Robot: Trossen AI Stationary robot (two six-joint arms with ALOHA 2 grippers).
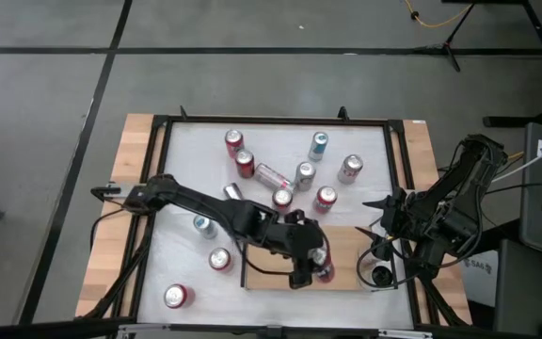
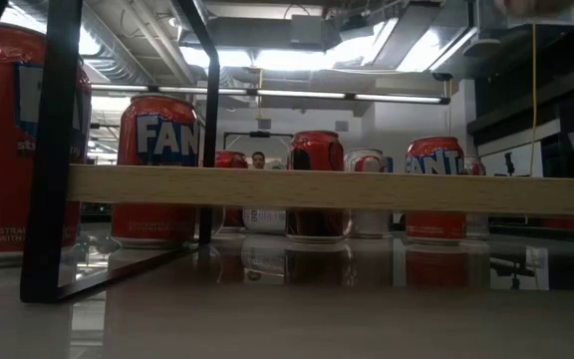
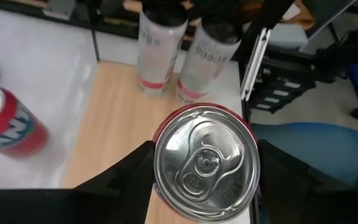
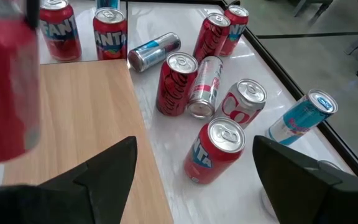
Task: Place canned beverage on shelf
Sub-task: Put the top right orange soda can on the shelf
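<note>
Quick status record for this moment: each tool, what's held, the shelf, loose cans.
left tool: over the shelf's right part, shut on the red can, upright, seen from its top
right tool: open, empty, at the shelf's right end
shelf: wooden board at the table's near edge; two pale cans stand at its far end in the left wrist view
loose cans: about a dozen on the white tabletop, a few lying on their sides

occluded: held can (image 1: 324,271) under left gripper (image 1: 310,268) | blurred: near red can (image 4: 5,87), label unreadable

Lab: exposed ceiling ducts (image 2: 118,60), strip lights (image 2: 307,96).
</note>
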